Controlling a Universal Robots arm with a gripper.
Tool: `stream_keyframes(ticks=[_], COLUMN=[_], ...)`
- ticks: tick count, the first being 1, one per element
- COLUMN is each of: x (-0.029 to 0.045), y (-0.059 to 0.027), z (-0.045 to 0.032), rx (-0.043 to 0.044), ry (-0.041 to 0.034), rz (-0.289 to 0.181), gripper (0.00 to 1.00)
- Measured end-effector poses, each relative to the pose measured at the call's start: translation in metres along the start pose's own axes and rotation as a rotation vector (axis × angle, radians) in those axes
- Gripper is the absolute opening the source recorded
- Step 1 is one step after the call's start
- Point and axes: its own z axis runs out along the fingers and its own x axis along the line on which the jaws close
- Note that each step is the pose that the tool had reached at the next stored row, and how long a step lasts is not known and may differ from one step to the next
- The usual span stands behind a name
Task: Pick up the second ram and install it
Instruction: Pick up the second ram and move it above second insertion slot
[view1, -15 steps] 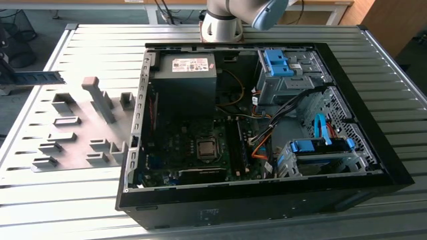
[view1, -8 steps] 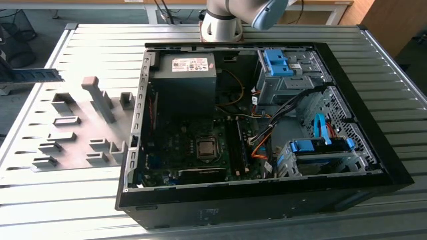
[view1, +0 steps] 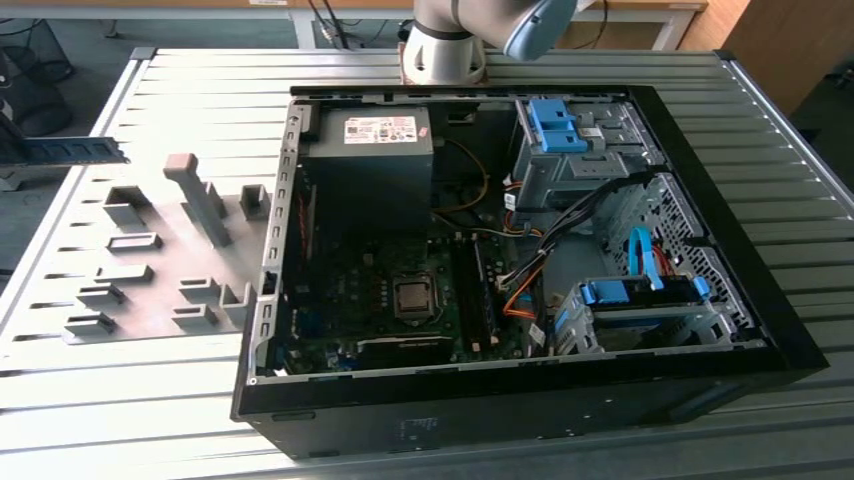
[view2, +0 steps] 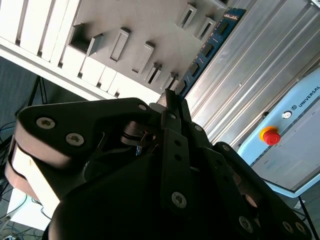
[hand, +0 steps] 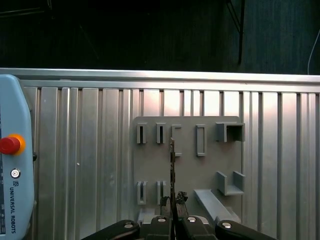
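Second ram | gripped by one end in clenched end effector | aloft over table, at the exterior view's left of computer case | judged: hold it level, clear of holder blocks

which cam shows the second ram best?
Second wrist view: the second ram shows its blue face and chips, held in the jaws. Exterior view catches part at its left edge; first wrist view sees it edge-on.

Exterior high; both wrist views above plate
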Motion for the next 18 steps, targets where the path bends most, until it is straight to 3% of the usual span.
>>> stream_keyframes(ticks=[18], x=[0.0], y=[-0.0094], z=[-0.0001], rx=[0.0], ry=[0.0], rz=[0.0], gripper=[0.14])
